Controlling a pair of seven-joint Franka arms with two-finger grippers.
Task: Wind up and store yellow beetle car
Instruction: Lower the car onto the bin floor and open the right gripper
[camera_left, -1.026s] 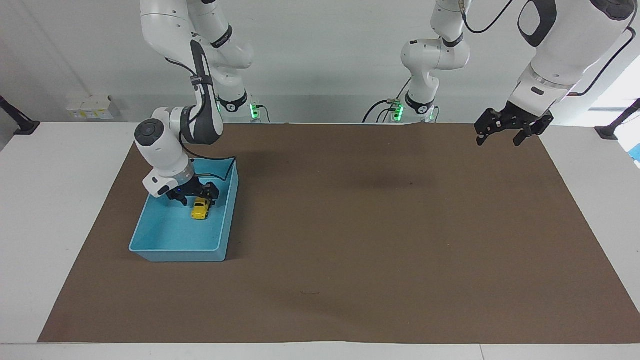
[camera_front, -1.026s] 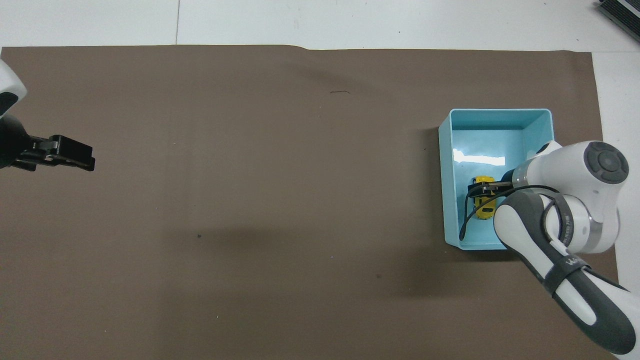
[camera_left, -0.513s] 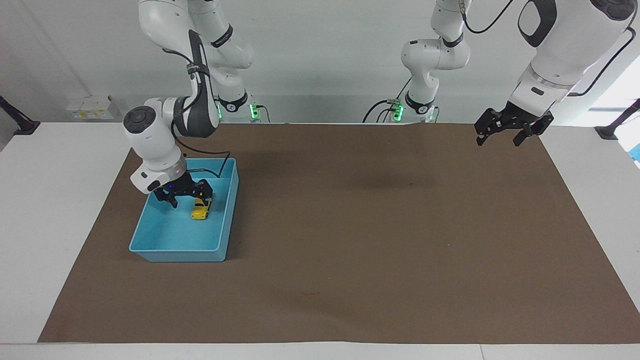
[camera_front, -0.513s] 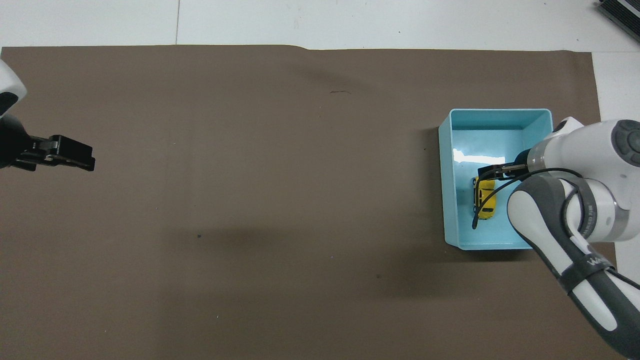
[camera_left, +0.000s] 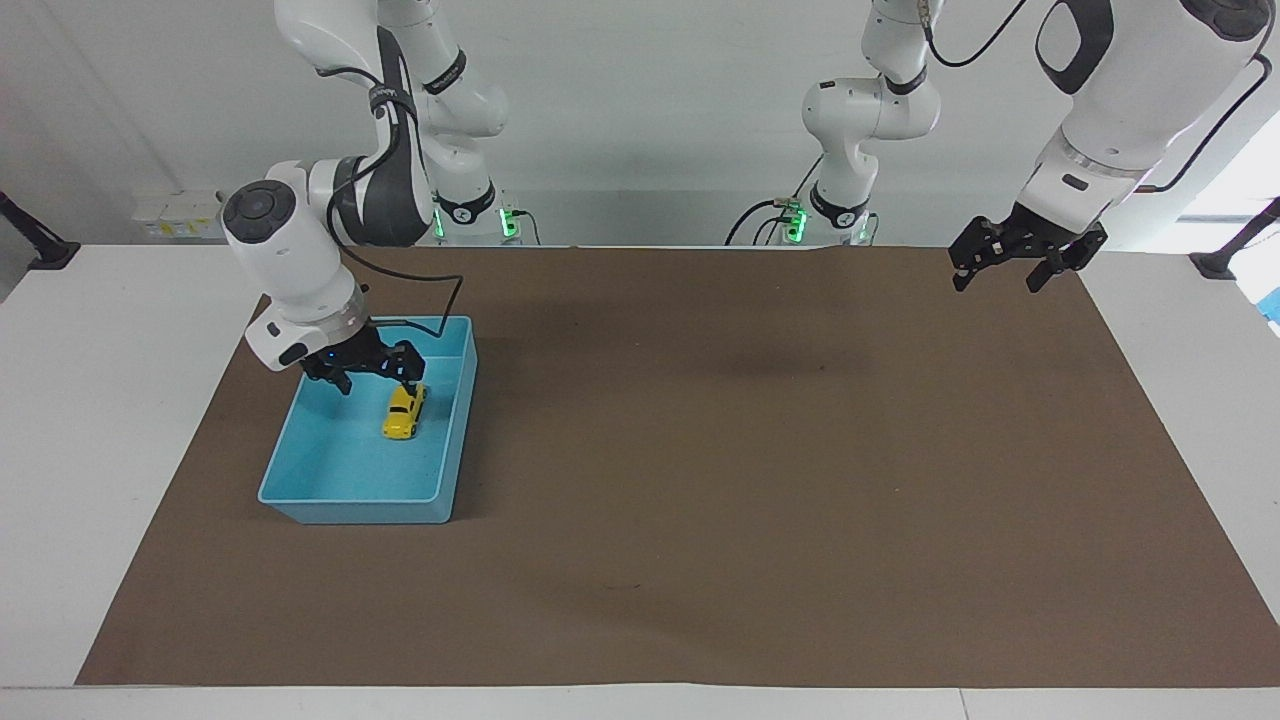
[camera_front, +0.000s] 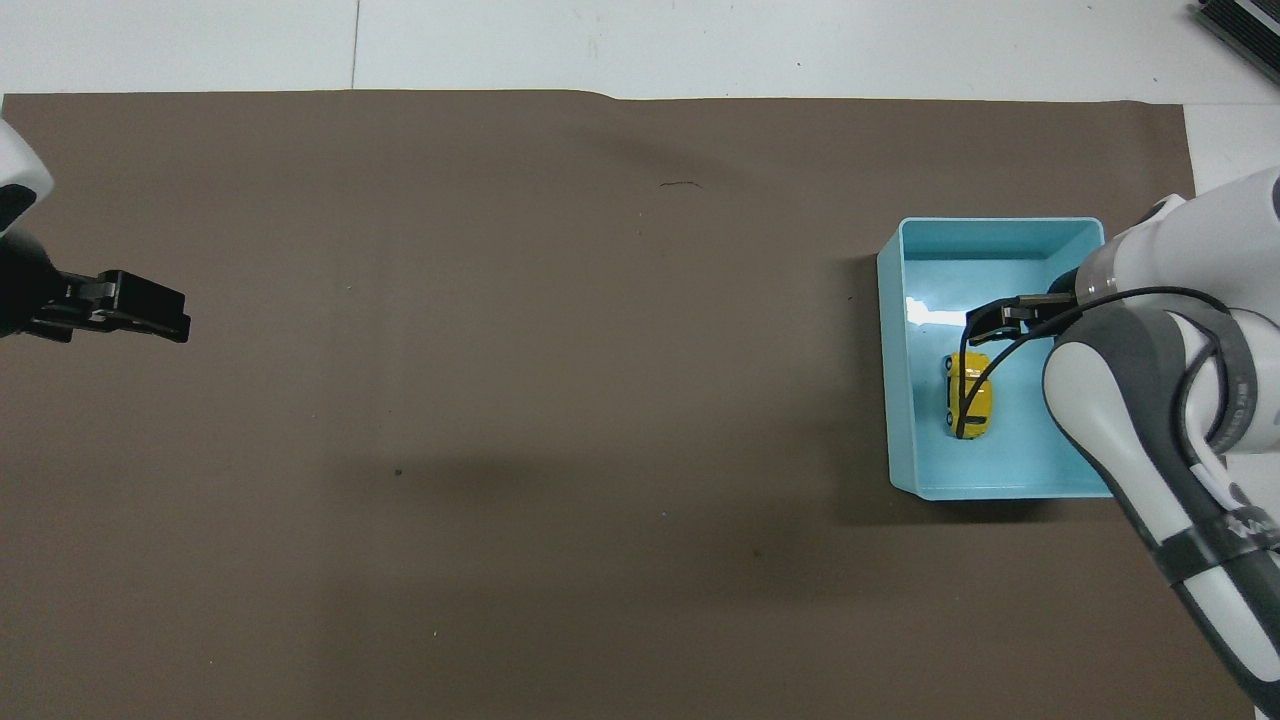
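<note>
Toward the right arm's end of the table, a light blue rectangular plastic tray (camera_left: 452, 440) sits on a large brown paper mat (camera_left: 700, 450) that covers most of the white tabletop (camera_left: 90, 400). Inside the tray lies the tiny bright yellow beetle car (camera_left: 403, 412), a rounded toy with dark windows and small black wheels, resting on its wheels on the tray floor beside the long wall that faces the middle of the table, its length running along that wall. Over the tray, just beyond the middle of it as seen from the robots, hangs the right gripper (camera_left: 368, 379), raised clear of the car, with a gap showing between its black fingertips and the yellow roof; its jaws stand apart and hold nothing. A thin black cable (camera_left: 445, 300) loops from the right arm's wrist down past the tray's rim, and in the overhead view it crosses in front of the car. At the left arm's end of the table, the left gripper (camera_left: 999, 281) hangs in the air over the brown mat, about midway between front and back, its jaws likewise spread and empty, while that arm waits.
</note>
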